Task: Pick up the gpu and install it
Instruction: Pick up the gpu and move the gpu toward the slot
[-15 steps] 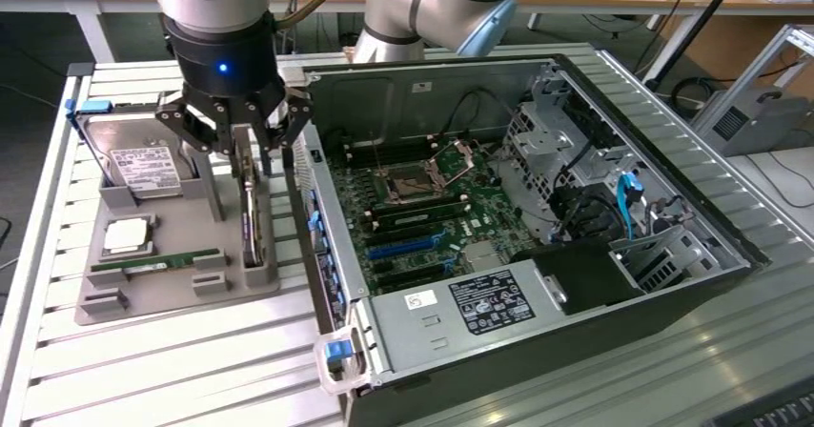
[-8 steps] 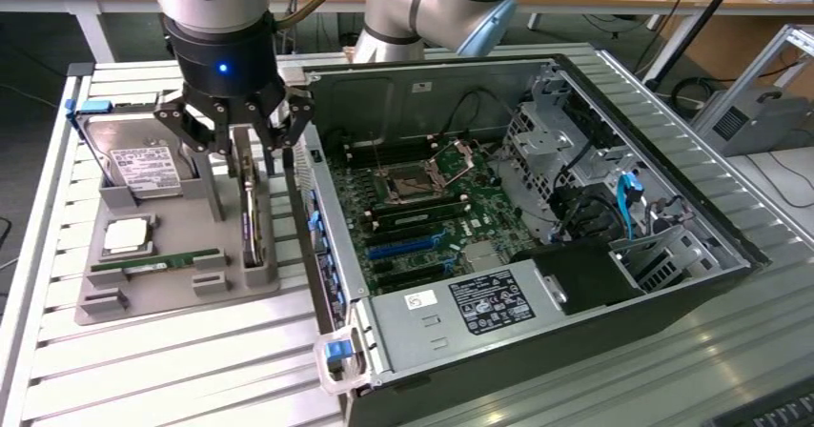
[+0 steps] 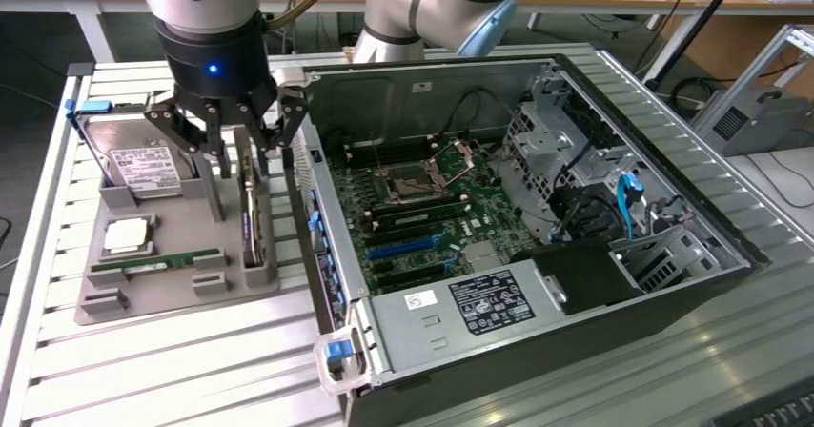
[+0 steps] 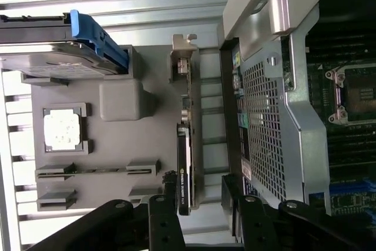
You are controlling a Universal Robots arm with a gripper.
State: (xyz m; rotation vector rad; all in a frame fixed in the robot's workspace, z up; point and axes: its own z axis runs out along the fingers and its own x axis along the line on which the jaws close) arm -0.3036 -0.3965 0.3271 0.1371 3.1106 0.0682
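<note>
Gpu [image 3: 254,219]: thin card standing on its long edge in a slot of the grey holder tray [image 3: 178,298]; upright, so its upper edge is open to a grip from above; seen edge-on in the wrist view [image 4: 187,145], with the silver bracket [image 4: 183,57] at the tray's hard drive end; not yet in the case.

End effector [image 3: 242,160]: poised over the gpu with its black fingers [image 4: 167,210] spread, one on each side of the card; a gap shows between the card and at least one finger; released, grasping nothing; the straddle looks lined up to pinch the card across its thin faces.

Holder tray: moulded nests keep each part fixed and apart from the others, likely so every part sits in a known spot.

Hard drive [image 3: 133,165]: boxy, with a white label and blue frame; propped in its own nest, near the gpu but not touching it.

Processor chip [image 3: 128,236] and memory stick [image 3: 159,263]: the chip lying flat, the stick upright on its long edge, in nests on the exterior view's left of the gpu.

Computer case [image 3: 535,255]: lying on its side just beside the tray, side panel off, motherboard [image 3: 420,208] facing up, so the slots can be reached from above.

Bench [image 3: 166,370]: slatted metal top carrying both tray and case.
</note>
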